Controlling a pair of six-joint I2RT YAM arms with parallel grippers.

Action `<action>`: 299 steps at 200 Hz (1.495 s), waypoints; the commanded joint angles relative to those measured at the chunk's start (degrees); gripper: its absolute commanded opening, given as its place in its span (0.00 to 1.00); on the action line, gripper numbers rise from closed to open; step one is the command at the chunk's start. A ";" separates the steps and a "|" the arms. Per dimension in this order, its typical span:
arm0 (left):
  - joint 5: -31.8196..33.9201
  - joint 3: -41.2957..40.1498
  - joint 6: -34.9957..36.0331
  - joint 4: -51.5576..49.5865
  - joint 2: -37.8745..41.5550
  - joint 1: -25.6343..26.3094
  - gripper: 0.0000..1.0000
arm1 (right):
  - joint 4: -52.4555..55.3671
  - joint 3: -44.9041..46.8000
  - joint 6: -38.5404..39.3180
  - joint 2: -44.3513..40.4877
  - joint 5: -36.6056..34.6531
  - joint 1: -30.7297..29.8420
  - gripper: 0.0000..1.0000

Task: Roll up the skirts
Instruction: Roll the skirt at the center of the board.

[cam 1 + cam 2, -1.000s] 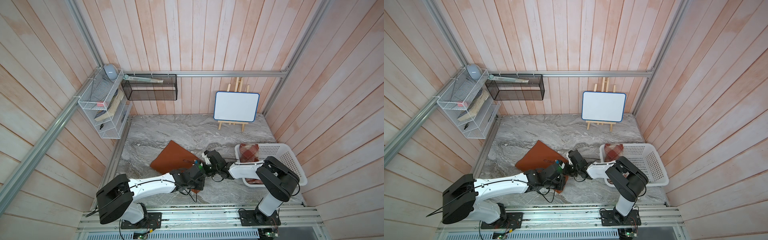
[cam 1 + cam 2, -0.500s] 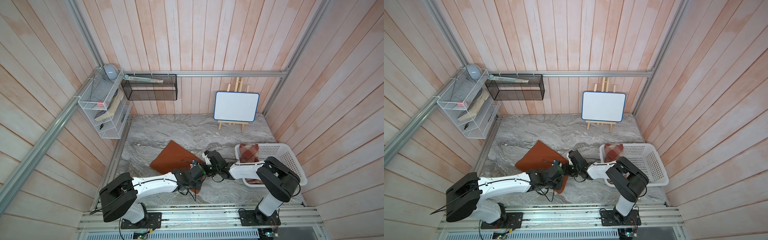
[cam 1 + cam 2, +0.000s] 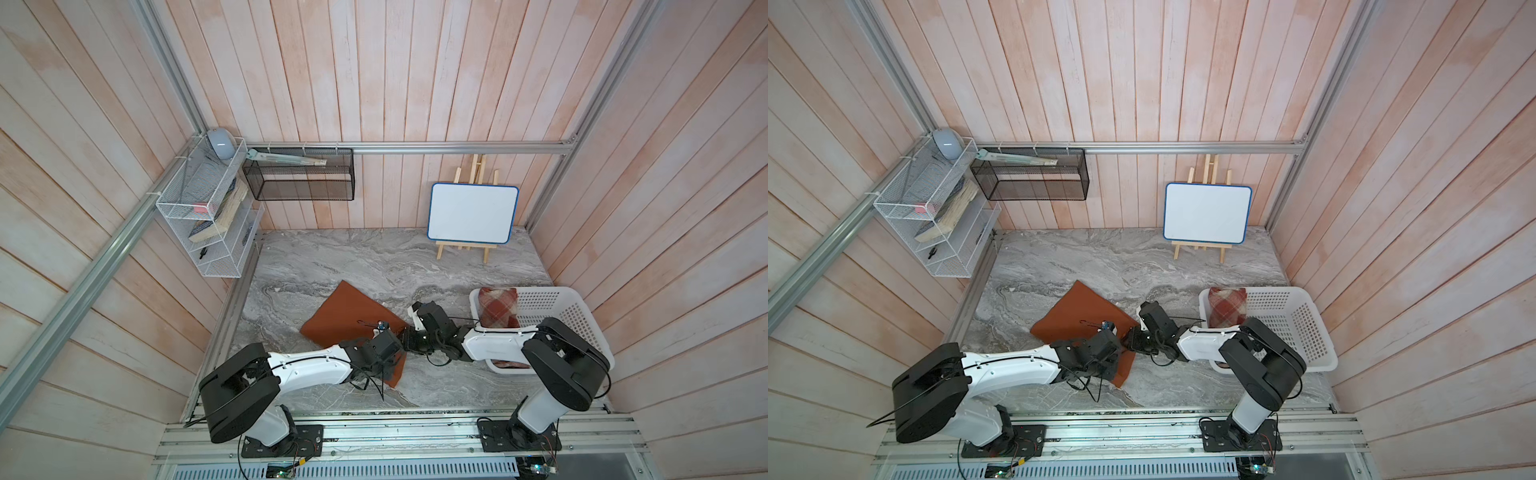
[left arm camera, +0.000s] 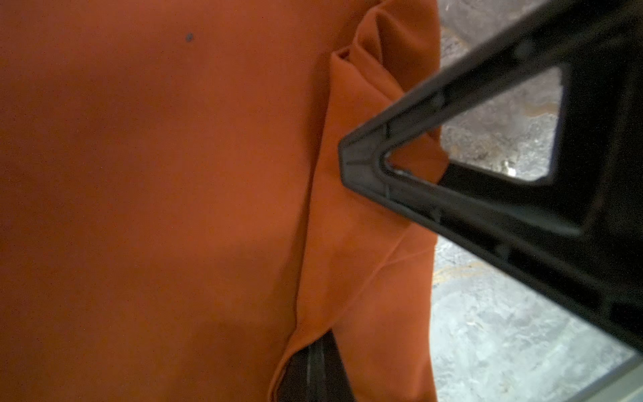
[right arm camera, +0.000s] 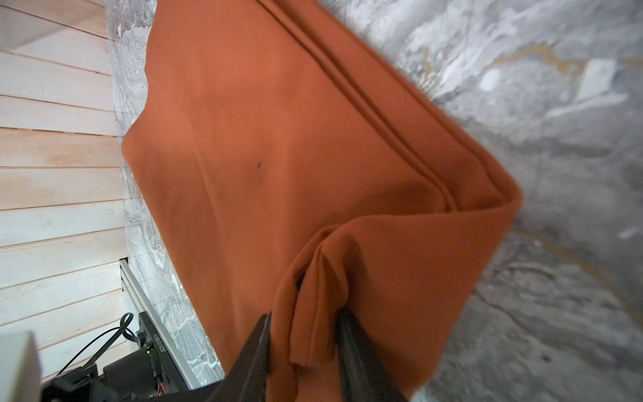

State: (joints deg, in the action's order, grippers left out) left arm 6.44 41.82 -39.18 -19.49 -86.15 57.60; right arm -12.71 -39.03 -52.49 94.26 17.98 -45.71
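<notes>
Barely shifted, left tool [image 3: 395, 353] clenches an edge and right tool [image 5: 302, 334], part open, straddles a fold of the rust-orange skirt [image 3: 345, 311] on the grey marbled counter [image 3: 374, 257]. Pale pink planks [image 3: 374, 83] wall the room.

The rust-orange skirt [image 4: 156, 191] fills most of the frame, with 1 small dark speck [image 4: 189, 37] on it. A raised fold runs along its edge, beside the grey marble worktop [image 4: 504, 330]. The right gripper [image 4: 368, 163] reaches in, its black open-framed triangular tip on that fold. The left gripper [image 4: 313, 376] shows as dark fingers pressed together, with the cloth running out of them.
</notes>
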 commanded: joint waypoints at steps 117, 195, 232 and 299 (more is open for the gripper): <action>-0.58 -2.99 6.90 7.42 -3.51 -2.41 0.00 | 11.96 5.07 2.60 -18.31 -5.89 0.79 0.60; -2.60 -3.91 8.28 10.38 -5.87 -5.45 0.00 | 2.53 12.99 -1.01 -12.73 -0.67 -1.19 0.55; -3.09 -5.32 7.93 11.55 -5.17 -5.48 0.00 | -3.15 11.41 -1.88 -4.63 1.16 -1.28 0.54; -6.87 -8.20 9.75 17.29 -4.22 -5.57 0.00 | -25.97 15.06 -2.85 4.03 8.31 -1.37 0.42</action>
State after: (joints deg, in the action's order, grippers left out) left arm 2.57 36.64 -31.42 -1.63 -88.95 52.27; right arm -32.93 -26.79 -54.96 93.56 22.50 -46.63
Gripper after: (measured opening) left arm 0.041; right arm 0.447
